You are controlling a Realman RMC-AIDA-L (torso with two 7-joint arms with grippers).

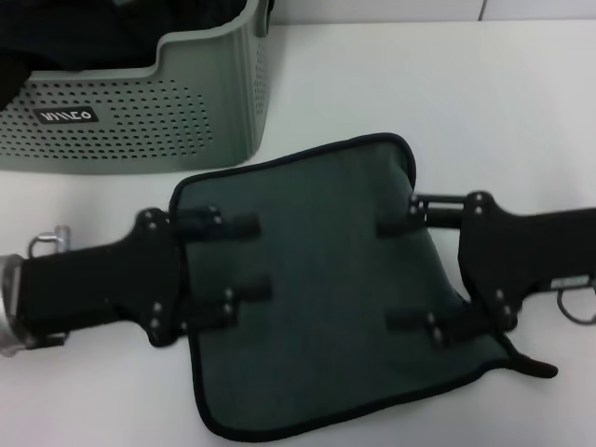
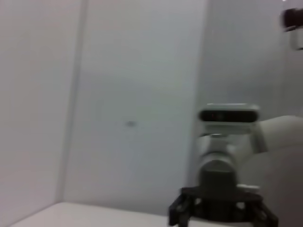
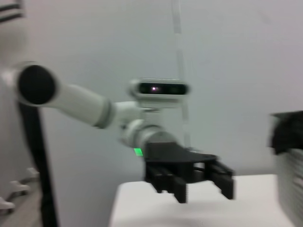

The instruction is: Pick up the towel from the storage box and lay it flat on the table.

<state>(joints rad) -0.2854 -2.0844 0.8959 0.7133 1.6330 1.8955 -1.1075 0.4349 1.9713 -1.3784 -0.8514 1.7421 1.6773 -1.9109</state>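
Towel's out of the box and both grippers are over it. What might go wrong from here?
1. The left gripper and right gripper have open fingers over the towel; lowering them could drag it and wrinkle it.
2. The towel's near right corner looks folded, so it may not end up flat on the table.
3. The storage box stands close behind the left arm; lifting away could bump it.

both arms reach inward and face each other, held high. the left gripper [image 1: 226, 264] comes in from the left with its two fingers partly open. the right gripper [image 1: 417, 273] comes in from the right, wrist level, its fingers [image 1: 416, 323] spread wide, pointing at the left one.
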